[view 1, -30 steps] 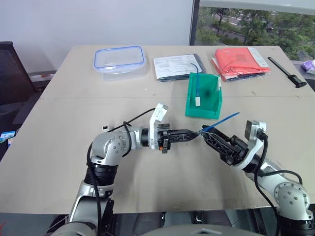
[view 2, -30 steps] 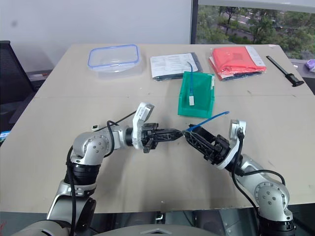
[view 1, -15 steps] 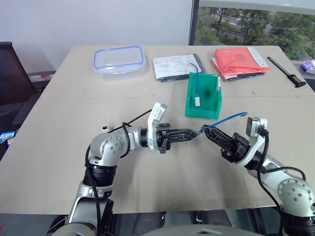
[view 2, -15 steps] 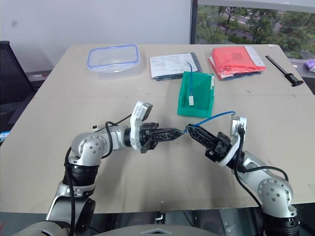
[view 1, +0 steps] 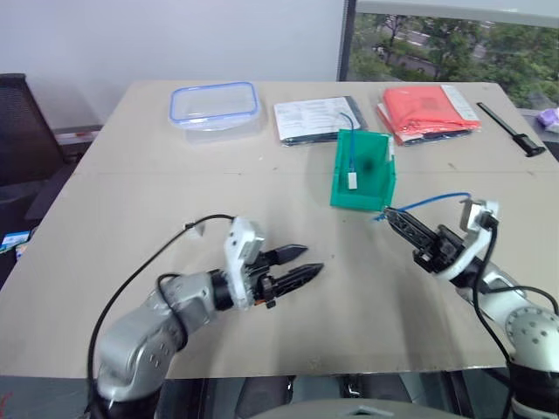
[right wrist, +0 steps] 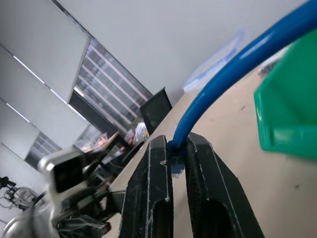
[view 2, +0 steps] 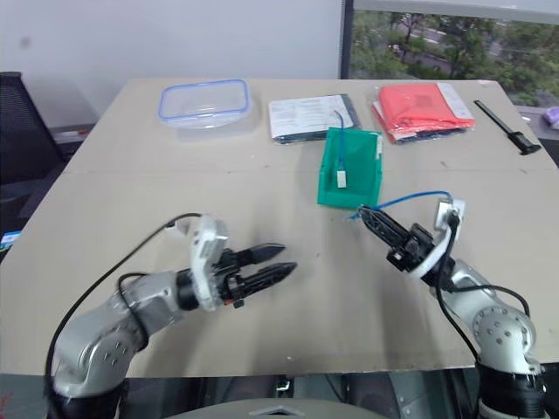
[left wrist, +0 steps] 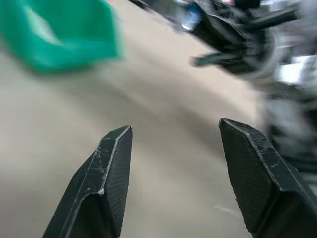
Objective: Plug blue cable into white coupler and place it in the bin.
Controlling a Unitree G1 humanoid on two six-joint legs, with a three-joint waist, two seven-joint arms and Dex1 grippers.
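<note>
My right gripper [view 1: 387, 212] is shut on the end of the blue cable [view 1: 428, 202], just in front of the green bin [view 1: 367, 194]. The cable arcs from the fingertips back over the wrist. In the right wrist view it runs down between the closed fingers [right wrist: 158, 168]. A small blue plug is visible at those tips. My left gripper [view 1: 313, 257] hangs open and empty over the table, well left of the bin and apart from the cable. Inside the bin lies a small white piece [view 1: 351, 181] on another short blue cable.
A clear blue-rimmed box [view 1: 214, 103] stands at the back left. A dark packet with papers [view 1: 314, 118] and a red packet [view 1: 428, 109] lie behind the bin. A black tool [view 1: 509, 128] lies at the far right. The table's near edge runs just below both arms.
The grippers met tip to tip at the cable's end. The left one has since opened and pulled back left toward the near edge. The right closed and carried the cable right, up to the bin.
</note>
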